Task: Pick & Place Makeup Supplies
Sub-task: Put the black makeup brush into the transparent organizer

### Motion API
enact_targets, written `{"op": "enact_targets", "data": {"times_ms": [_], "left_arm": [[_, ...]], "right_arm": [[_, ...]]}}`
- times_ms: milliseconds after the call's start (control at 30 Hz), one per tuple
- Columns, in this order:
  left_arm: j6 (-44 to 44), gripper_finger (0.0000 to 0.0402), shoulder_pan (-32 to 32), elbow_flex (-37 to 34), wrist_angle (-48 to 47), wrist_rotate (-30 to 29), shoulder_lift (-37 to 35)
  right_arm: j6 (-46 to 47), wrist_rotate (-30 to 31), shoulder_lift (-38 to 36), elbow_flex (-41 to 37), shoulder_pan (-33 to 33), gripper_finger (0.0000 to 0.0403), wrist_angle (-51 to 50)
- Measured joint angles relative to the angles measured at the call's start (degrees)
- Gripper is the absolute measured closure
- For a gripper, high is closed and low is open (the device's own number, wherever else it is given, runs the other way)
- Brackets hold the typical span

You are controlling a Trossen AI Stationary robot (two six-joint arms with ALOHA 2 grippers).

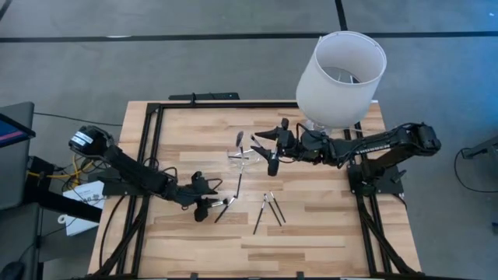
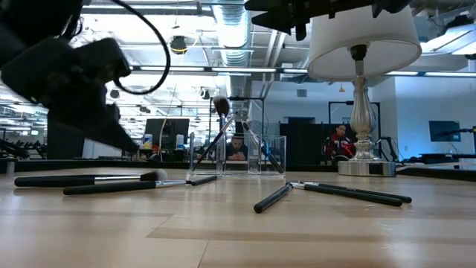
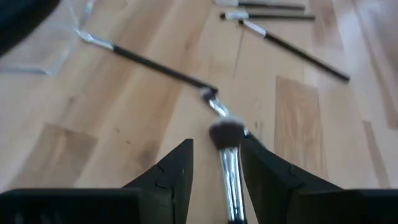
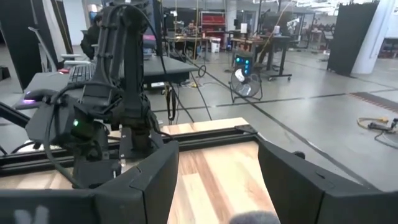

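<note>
My left gripper (image 1: pixel 207 208) (image 3: pixel 217 143) is open and low over the table's near left. A silver-handled makeup brush (image 3: pixel 229 158) (image 1: pixel 224 206) lies lengthwise between its fingers, bristle head pointing away; I see no touch. A long black brush (image 1: pixel 238 187) (image 3: pixel 149 62) lies just past it. Three more brushes (image 1: pixel 270 210) (image 2: pixel 335 193) lie crossed near mid-table. A clear box (image 1: pixel 243 158) (image 2: pixel 238 155) holds a few brushes leaning upright. My right gripper (image 1: pixel 268 152) (image 4: pixel 217 146) hovers open beside and above that box.
A white-shaded lamp (image 1: pixel 342 70) (image 2: pixel 364 45) stands at the table's far right, right behind my right arm. A black frame (image 1: pixel 156 132) runs along the table's left and far edges. Bare wood (image 1: pixel 327 233) lies toward the near right.
</note>
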Motion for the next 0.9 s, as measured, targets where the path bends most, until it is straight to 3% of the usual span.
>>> {"op": "enact_targets", "data": {"times_ms": [433, 533, 700, 900], "left_arm": [[0.3, 0.0272, -2.1, 0.0, 10.7, -5.5, 15.9], [0.0, 0.0289, -2.2, 0.1, 11.6, -7.8, 17.8], [-0.1, 0.0366, -2.1, 0.0, 11.4, -8.7, 17.4], [5.6, 0.0366, -0.7, -0.6, 13.2, -13.6, 9.8]], "right_arm": [[2.5, 0.0, 0.0, 0.0, 0.0, 0.0188, -1.5], [2.5, 0.0, 0.0, 0.0, 0.0, 0.0188, -1.6], [2.5, 0.0, 0.0, 0.0, 0.0, 0.0188, -1.6], [2.5, 0.0, 0.0, 0.0, 0.1, 0.0188, -1.6]]}}
